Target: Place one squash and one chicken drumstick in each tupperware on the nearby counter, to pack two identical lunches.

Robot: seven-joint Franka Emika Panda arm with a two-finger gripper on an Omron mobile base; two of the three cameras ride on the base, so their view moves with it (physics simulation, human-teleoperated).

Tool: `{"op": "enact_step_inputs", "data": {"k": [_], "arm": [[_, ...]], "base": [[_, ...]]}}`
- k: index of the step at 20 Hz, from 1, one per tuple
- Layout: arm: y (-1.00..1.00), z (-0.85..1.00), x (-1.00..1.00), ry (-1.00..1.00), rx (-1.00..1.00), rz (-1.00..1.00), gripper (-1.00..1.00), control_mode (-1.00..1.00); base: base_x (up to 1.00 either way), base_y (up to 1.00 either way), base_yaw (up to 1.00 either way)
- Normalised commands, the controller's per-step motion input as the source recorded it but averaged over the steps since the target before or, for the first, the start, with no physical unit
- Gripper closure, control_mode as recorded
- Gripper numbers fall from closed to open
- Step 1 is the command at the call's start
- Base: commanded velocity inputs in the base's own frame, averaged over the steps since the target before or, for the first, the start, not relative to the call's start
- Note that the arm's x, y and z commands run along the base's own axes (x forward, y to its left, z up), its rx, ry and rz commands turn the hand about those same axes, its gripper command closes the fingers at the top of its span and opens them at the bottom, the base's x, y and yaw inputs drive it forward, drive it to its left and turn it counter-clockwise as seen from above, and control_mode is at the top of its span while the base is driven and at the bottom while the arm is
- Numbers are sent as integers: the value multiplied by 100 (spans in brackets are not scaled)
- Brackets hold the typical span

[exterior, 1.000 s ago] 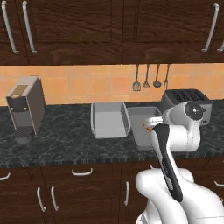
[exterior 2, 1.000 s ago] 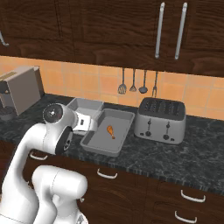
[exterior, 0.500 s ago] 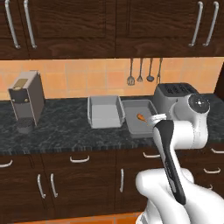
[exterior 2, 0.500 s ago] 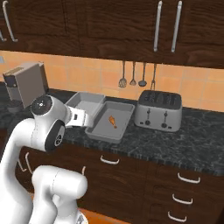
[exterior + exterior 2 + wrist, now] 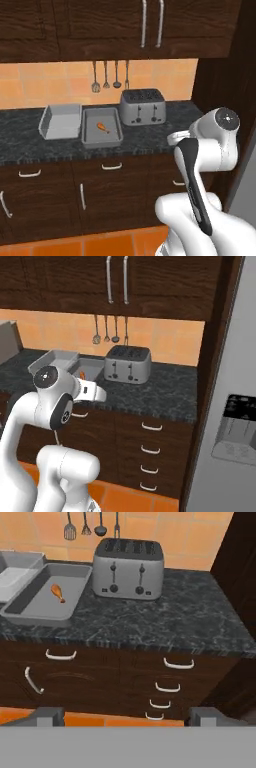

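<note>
Counter (image 5: 150, 137) runs along the tiled wall, dark drawers below. Toaster (image 5: 129, 568) stands on it, just right of two trays set side by side. Nearer tray (image 5: 47, 592) holds one drumstick (image 5: 58, 591); other tray (image 5: 61, 120), left of it, looks bare inside. Utensils (image 5: 106, 76) hang on the wall above. Gripper (image 5: 127, 716) off the counter, out in front of the drawers, jaws spread wide, nothing between them
</note>
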Motion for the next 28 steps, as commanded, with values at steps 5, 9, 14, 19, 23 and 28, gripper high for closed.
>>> {"op": "enact_step_inputs", "data": {"k": [5,9,14,19,23,28], "arm": [[0,0,0,0,0,0,-100,100],[0,0,0,0,0,0,-100,100],[0,0,0,0,0,0,-100,100],[0,0,0,0,0,0,-100,100],[0,0,0,0,0,0,-100,100],[0,0,0,0,0,0,-100,100]], "base": [[-55,-100,-11],[-31,-100,-10],[-20,-100,-9],[-13,-100,-10],[-1,-82,-8],[10,-40,-1]]}}
